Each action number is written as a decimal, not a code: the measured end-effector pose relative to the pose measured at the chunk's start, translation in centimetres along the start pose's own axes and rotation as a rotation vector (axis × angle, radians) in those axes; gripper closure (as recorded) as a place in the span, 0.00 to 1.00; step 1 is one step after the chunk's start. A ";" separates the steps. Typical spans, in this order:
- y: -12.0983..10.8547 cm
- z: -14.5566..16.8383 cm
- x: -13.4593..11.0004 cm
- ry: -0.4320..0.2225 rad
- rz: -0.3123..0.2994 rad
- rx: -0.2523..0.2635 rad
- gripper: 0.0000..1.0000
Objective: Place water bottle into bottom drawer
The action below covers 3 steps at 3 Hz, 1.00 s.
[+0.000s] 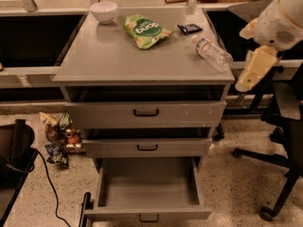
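Hanging just off the right edge of the cabinet, the gripper sits above the height of the tabletop, at the end of a pale arm that comes in from the upper right. Whether it is open or closed I cannot tell from this angle, but it holds nothing.

Near it, on the right front part of the cabinet top, the water bottle lies on its side, cap towards the back, close to the edge and apart from the gripper. Further in lie a small dark packet, a green snack bag and a white bowl at the back left.

Below, the bottom drawer is pulled well out, its grey inside bare; the two shallower drawers above it stand only slightly open.

By my reading the task is at its start: the reach for the bottle is not yet made. The next move calls for bringing the gripper left over the tabletop and down, and closing across the bottle's ribbed body. Lying round, near the edge, the bottle may roll if nudged.
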<state>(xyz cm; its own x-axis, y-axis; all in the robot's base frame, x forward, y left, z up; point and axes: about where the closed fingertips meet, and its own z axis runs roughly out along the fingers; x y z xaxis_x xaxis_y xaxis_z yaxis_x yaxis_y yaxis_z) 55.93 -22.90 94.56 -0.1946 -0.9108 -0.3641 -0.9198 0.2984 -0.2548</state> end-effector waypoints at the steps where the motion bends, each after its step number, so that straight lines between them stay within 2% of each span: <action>1: -6.3 4.8 1.0 -0.092 0.067 0.035 0.00; 2: -6.3 4.9 1.0 -0.092 0.068 0.035 0.00; 3: -7.5 5.6 -0.2 -0.122 0.092 0.040 0.00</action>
<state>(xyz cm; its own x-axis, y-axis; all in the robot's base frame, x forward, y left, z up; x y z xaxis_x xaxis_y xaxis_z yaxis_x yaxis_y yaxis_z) 64.75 -23.32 91.49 -0.2319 -0.8385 -0.4932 -0.8854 0.3918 -0.2499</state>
